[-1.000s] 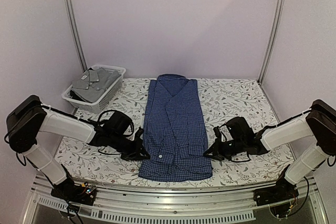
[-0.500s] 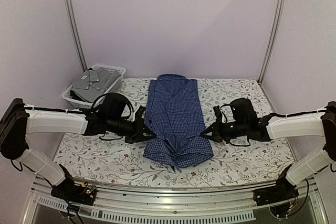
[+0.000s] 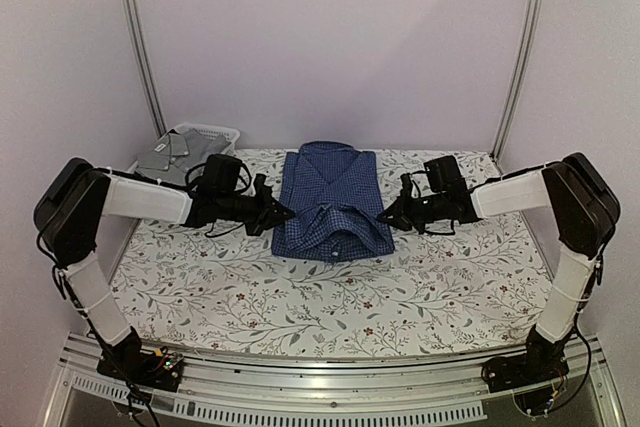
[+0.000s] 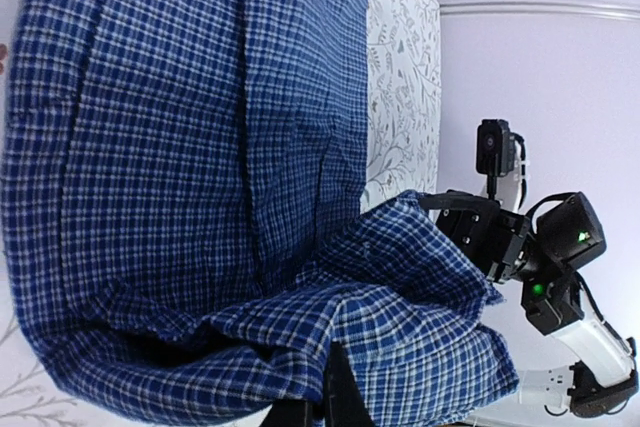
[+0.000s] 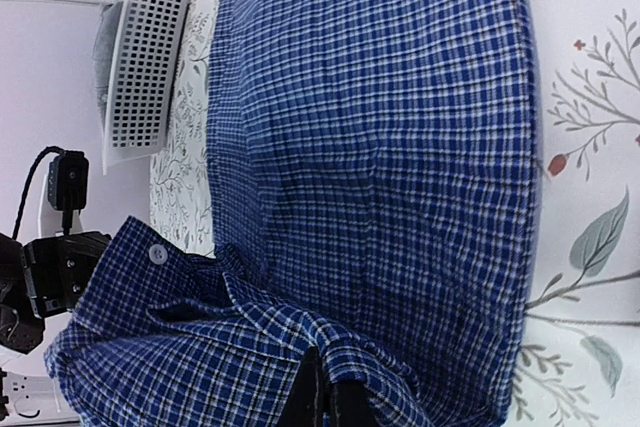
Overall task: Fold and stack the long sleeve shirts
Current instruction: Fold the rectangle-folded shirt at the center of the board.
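Observation:
The dark blue checked long sleeve shirt (image 3: 330,192) lies in the middle of the table, collar at the far end, its lower half doubled over the upper half. My left gripper (image 3: 283,215) is shut on the shirt's hem at the left side; in the left wrist view the cloth (image 4: 200,147) is pinched between the dark fingers (image 4: 345,392). My right gripper (image 3: 386,217) is shut on the hem at the right side, with the checked cloth (image 5: 400,147) bunched over its fingers (image 5: 300,397). A plain grey long sleeve shirt (image 3: 168,155) lies in the basket.
The white plastic basket (image 3: 212,132) stands at the back left corner of the flower-patterned table (image 3: 330,297). Metal posts (image 3: 140,47) rise at both back corners. The table's metal front rail (image 3: 320,372) runs along the near edge.
Both grippers have carried the blue shirt's hem from the near edge toward the collar, so the shirt is now folded to half its length. The arms are stretched farther out.

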